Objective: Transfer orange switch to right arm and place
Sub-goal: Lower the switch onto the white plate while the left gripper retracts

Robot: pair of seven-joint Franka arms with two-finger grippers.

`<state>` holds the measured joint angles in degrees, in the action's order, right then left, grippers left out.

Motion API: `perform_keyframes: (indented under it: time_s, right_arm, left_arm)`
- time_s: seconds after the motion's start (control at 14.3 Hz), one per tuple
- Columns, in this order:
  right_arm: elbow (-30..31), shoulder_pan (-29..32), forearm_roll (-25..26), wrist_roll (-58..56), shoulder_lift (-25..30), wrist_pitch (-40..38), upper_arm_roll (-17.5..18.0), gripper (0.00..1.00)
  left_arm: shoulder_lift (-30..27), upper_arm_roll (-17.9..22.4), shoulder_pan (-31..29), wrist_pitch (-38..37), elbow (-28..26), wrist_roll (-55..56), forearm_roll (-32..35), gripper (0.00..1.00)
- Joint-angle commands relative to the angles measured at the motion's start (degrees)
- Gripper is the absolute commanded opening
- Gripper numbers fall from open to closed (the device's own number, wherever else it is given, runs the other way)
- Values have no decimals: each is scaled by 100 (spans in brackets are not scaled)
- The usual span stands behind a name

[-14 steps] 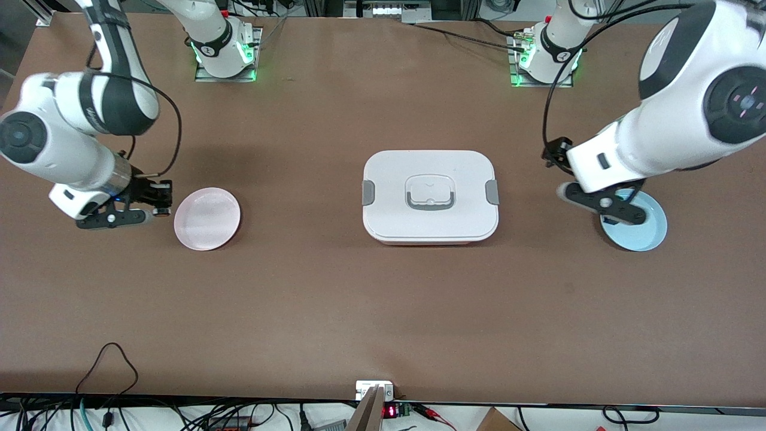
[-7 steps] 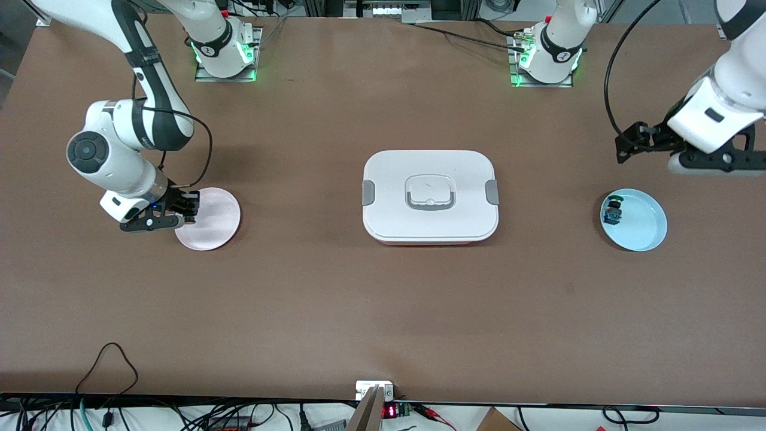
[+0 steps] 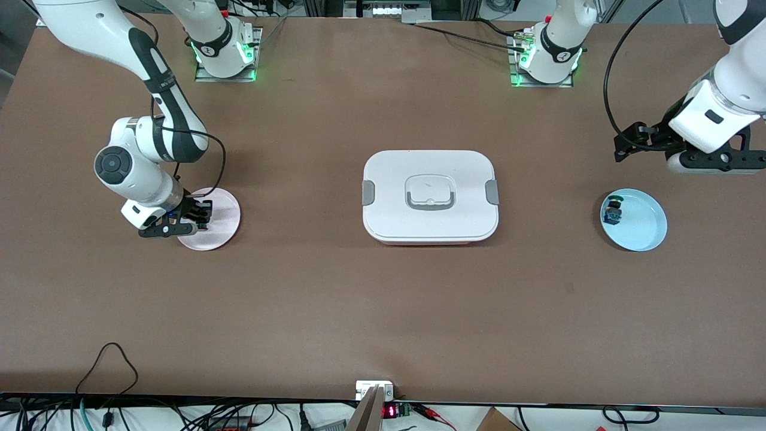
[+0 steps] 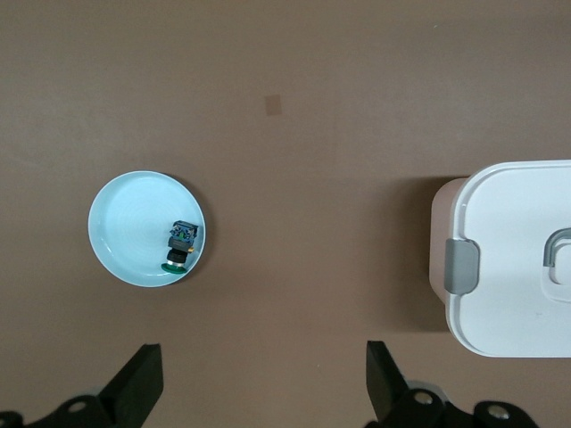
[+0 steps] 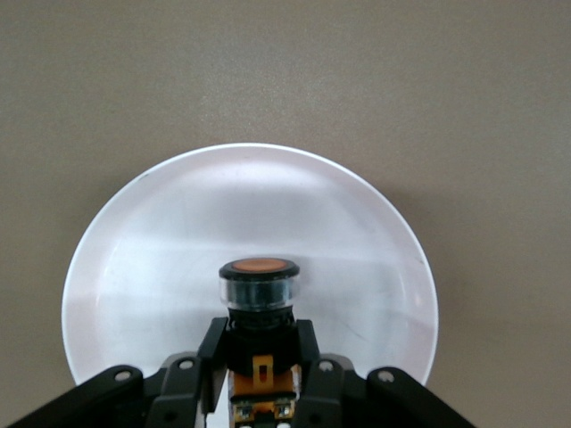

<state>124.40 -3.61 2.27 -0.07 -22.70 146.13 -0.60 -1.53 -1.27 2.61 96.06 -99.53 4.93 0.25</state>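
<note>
placement underway: right gripper (image 5: 259,374) clamped orange switch (image 5: 259,299) over pink plate (image 5: 134,259); best lowered flat before release. left gripper (image 4: 263,383) waited spread, empty, near blue plate (image 3: 649,230).

A big box with a lid (image 3: 429,196) sits in the middle of the tabletop (image 3: 383,311). At the middle left of the frame is a plate (image 3: 218,216). The right hand (image 3: 200,215) hangs over it and holds the orange switch (image 5: 259,294). At the middle right is a second plate (image 3: 640,224) with a small switch (image 3: 613,211) in it. The left hand (image 3: 625,146) is up over the tabletop near that plate, fingers apart.
</note>
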Motion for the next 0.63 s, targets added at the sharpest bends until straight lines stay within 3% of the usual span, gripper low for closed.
perform_keyframes:
  time_s: [0.0,0.14,0.21,0.28,0.56]
  right_arm:
    - [49,27,-87,113,-68,214,60,28]
    - [49,27,-87,121,-51,206,60,57]
    - [49,18,-87,121,-16,197,60,76]
    - [40,18,-87,121,37,162,69,100]
    - [-257,9,-78,235,511,-617,104,100]
  left_arm:
    - [73,118,117,27,143,-80,45,100]
    - [127,65,126,-61,215,-45,54,100]
    - [127,48,126,-113,267,-45,62,100]
    - [153,39,143,-148,346,-54,63,100]
    - [162,47,134,-158,364,-388,71,100]
